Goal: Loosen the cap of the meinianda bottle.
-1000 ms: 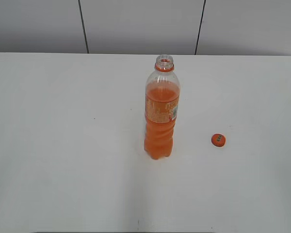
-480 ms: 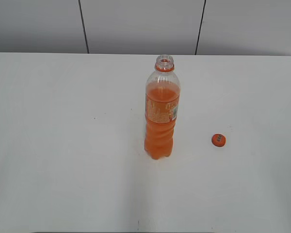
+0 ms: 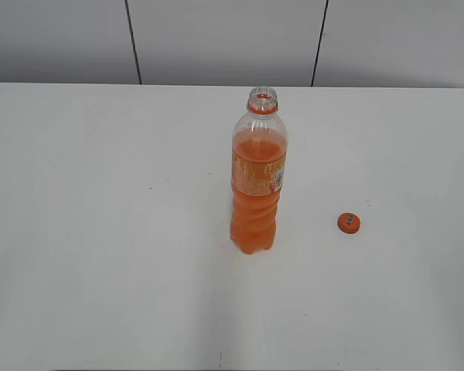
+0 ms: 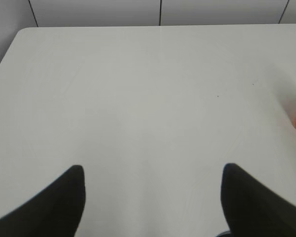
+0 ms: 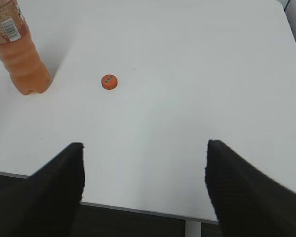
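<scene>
meinianda bottle (image 3: 256, 185) upright mid worktop (image 3: 100, 232), neck bare; cap (image 3: 348, 222) lies well apart to its right. both grippers, left (image 4: 150, 197) & right (image 5: 144, 182): fingers wide, empty, pulled back. task looks done, so keep clear of btl, don't bump it.

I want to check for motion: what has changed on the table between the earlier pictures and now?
Nothing visibly changed. The meinianda bottle stands upright and open in the same spot, and the cap lies on the table to its right, apart from it, as before.
</scene>
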`<move>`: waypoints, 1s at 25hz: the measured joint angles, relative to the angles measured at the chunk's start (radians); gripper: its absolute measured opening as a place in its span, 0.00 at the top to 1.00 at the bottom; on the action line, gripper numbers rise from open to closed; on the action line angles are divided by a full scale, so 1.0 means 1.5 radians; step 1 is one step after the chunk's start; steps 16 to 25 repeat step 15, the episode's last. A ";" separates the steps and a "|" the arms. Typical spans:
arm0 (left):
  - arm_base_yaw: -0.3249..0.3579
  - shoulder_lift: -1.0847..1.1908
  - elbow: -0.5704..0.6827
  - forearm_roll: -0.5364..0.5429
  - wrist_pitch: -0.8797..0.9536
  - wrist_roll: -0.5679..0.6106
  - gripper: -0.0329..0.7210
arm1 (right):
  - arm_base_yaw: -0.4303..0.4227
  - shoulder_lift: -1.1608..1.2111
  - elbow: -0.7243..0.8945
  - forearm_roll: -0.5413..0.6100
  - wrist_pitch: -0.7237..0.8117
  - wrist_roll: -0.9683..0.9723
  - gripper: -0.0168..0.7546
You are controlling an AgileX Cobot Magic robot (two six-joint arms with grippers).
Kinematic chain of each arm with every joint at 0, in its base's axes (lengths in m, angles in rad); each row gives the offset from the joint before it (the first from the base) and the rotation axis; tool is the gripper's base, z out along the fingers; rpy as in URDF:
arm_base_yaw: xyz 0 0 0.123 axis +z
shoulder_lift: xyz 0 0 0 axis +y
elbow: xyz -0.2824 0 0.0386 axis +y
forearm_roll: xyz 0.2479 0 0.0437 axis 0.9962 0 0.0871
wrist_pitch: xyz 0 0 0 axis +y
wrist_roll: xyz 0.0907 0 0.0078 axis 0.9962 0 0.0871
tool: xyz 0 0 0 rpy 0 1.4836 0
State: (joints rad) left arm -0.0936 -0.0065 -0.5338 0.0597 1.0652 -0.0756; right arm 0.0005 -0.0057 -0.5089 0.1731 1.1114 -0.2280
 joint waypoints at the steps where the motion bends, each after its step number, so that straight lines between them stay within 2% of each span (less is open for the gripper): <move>1: 0.000 0.000 0.000 0.000 0.000 0.000 0.27 | 0.000 0.000 0.000 0.000 0.000 0.000 0.23; 25: 0.000 0.000 0.000 0.000 0.000 0.000 0.29 | 0.000 0.000 0.000 0.001 0.000 0.000 0.23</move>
